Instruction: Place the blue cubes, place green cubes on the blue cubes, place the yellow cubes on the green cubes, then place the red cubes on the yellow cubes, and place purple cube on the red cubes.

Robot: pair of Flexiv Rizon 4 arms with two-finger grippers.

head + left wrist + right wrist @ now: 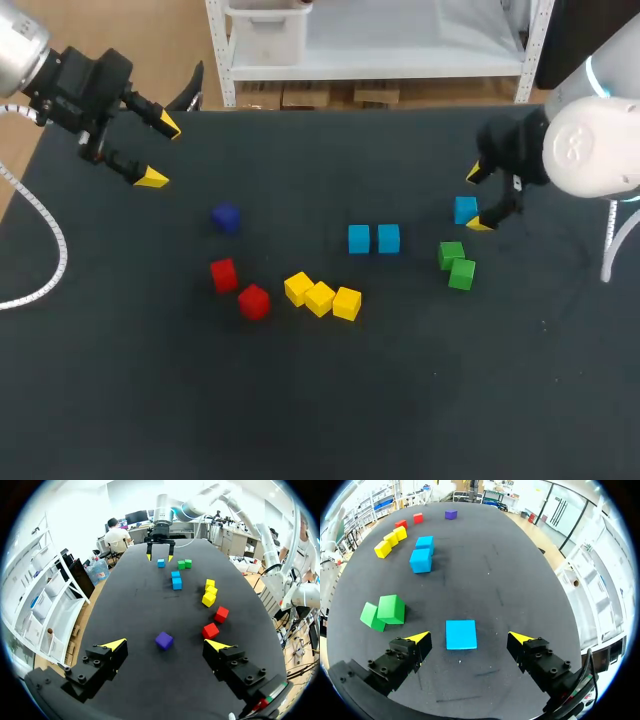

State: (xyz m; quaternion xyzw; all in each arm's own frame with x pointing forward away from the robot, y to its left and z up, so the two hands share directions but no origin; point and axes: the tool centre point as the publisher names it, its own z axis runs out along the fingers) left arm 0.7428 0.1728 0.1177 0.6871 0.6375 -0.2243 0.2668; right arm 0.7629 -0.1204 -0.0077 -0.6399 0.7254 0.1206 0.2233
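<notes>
Right gripper [469,638]: jaws apart, lone blue cube [461,634] sits between my tips, touching neither. It looks light, rigid and flat-faced, maybe slick. Pinch two opposite side faces at mid-height, squared up. Left gripper [166,645]: jaws also apart, purple cube [164,640] just ahead.

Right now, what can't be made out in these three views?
- Right wrist view: one small green cube is partly hidden behind the other green cube.
- Head view: the white right arm covers the black table at its far right corner.
- Head view: whether the right end effector touches the table is unclear.
</notes>
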